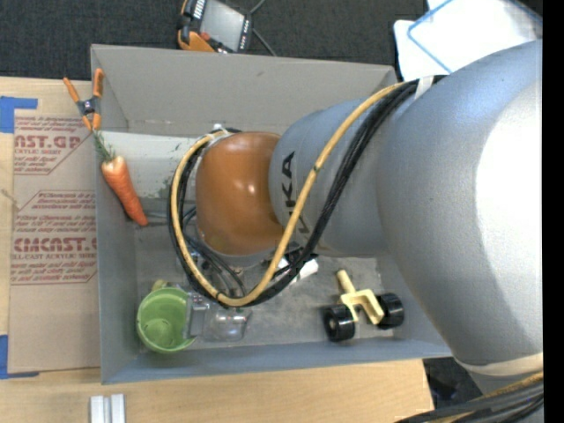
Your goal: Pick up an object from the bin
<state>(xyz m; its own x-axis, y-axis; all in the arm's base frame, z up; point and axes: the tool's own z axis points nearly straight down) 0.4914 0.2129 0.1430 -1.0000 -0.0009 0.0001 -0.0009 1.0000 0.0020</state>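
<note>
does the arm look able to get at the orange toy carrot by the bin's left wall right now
Probably yes: the orange toy carrot lies uncovered along the grey metal bin's left wall, and the arm hangs just to its right. The wall so close may crowd a grasp.

Dark floor (106, 7), perhaps carpet, pale wooden tabletop (264, 395)

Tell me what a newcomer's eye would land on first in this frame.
The huge grey arm sweeping in from the right dominates, its orange wrist cover and looping cables hanging over the middle of the bin. Next come the bright small things: a toy carrot by the left wall, a green cup in the near-left corner, and a yellow axle with black wheels at the near right.
</note>
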